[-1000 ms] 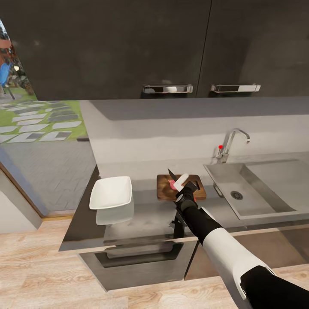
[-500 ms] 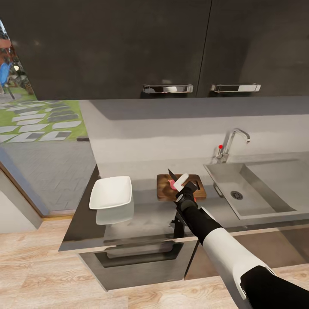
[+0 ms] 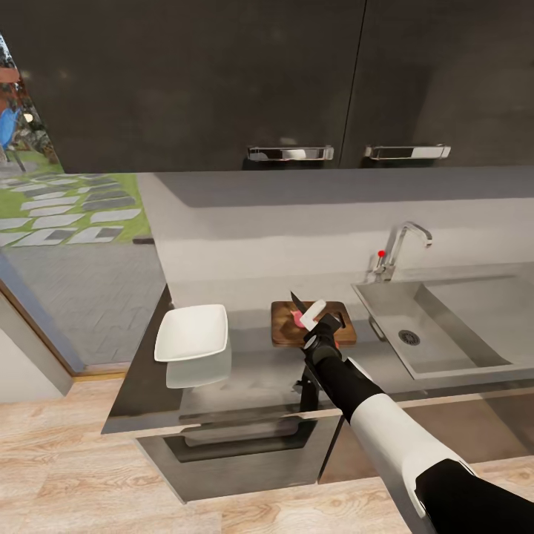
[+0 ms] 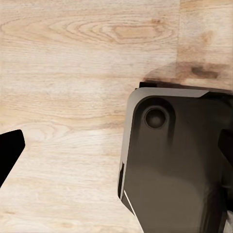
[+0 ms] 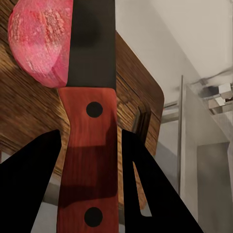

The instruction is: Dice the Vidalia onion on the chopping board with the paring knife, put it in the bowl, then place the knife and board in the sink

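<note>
**Q:** Where is the Vidalia onion?

**A:** Your Vidalia onion (image 5: 42,42) sits on the chopping board (image 3: 285,330), just below the centre of the head view. In the right wrist view it fills the upper left: a pink-red rounded piece with a flat, rough face turned toward the camera. The dark blade of the paring knife (image 5: 92,116) lies right against it and covers its right side.

**Q:** What is my right claw doing?

**A:** Your right gripper (image 5: 90,160) is closed on the knife's orange-red handle, one black finger on each side of it, in the lower half of the right wrist view. In the head view the black and white arm reaches up from the lower right corner to the board, with the blade tip pointing toward the upper left.

**Q:** And the left claw?

**A:** In the left wrist view, one black fingertip (image 4: 8,153) of the left gripper shows at the left edge. I cannot tell how far apart its fingers are. Below it are the pale wooden floor (image 4: 73,73) and a dark grey part of the robot (image 4: 179,165) at the lower right.

**Q:** What surrounds the board?

**A:** The board lies on the grey countertop (image 3: 252,378). The white square bowl (image 3: 192,332) stands to its left, well apart, near the counter's left end. The sink (image 3: 445,326) is to the right, with its round drain and a chrome tap (image 3: 400,248) with a red dot behind it. Dark wall cabinets (image 3: 222,74) with two chrome handles fill the top of the frame.
</note>
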Controlling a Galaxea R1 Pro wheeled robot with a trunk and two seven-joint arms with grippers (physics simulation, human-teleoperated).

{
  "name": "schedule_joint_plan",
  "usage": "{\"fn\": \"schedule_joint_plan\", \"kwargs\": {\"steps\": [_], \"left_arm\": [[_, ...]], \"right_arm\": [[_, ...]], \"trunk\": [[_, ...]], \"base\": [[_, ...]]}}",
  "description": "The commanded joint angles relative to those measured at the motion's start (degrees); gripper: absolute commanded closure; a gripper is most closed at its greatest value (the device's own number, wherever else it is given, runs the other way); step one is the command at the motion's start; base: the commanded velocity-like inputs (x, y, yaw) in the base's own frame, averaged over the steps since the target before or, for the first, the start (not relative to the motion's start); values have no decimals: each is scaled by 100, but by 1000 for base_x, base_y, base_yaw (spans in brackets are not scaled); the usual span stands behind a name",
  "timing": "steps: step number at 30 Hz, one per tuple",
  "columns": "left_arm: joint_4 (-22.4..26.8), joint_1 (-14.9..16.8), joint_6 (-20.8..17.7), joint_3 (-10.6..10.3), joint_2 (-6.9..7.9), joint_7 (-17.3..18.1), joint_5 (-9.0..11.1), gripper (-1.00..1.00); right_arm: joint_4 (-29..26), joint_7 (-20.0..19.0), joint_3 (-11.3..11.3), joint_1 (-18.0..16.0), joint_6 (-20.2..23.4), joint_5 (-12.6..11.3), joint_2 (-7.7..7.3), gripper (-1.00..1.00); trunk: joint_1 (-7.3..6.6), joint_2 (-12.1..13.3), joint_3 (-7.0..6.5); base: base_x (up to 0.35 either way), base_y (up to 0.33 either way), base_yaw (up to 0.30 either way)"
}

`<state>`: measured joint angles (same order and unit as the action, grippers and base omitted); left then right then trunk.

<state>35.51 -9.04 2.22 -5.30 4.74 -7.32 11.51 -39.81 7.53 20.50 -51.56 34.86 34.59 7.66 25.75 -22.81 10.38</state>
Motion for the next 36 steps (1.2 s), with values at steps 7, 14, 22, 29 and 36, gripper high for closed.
{"fn": "schedule_joint_plan", "kwargs": {"steps": [7,14,22,29,36], "left_arm": [[7,-1,15,-46,9,-50,62,-100],[3,-1,15,-44,9,-50,62,-100],[0,-1,15,-45,9,-50,62,-100],[-1,-1,15,-47,9,-50,62,-100],[-1,-1,15,-45,9,-50,61,-100]], "right_arm": [[0,21,24,-4,39,5,-2,100],[0,21,24,-3,39,4,-2,100],[0,21,24,-4,39,4,-2,100],[0,21,24,-4,39,4,-2,100],[0,21,24,-5,39,4,-2,100]], "trunk": [[4,-11,10],[4,-11,10],[4,-11,14],[4,-11,27],[4,-11,29]], "base": [[0,0,0],[0,0,0],[0,0,0],[0,0,0],[0,0,0]]}}
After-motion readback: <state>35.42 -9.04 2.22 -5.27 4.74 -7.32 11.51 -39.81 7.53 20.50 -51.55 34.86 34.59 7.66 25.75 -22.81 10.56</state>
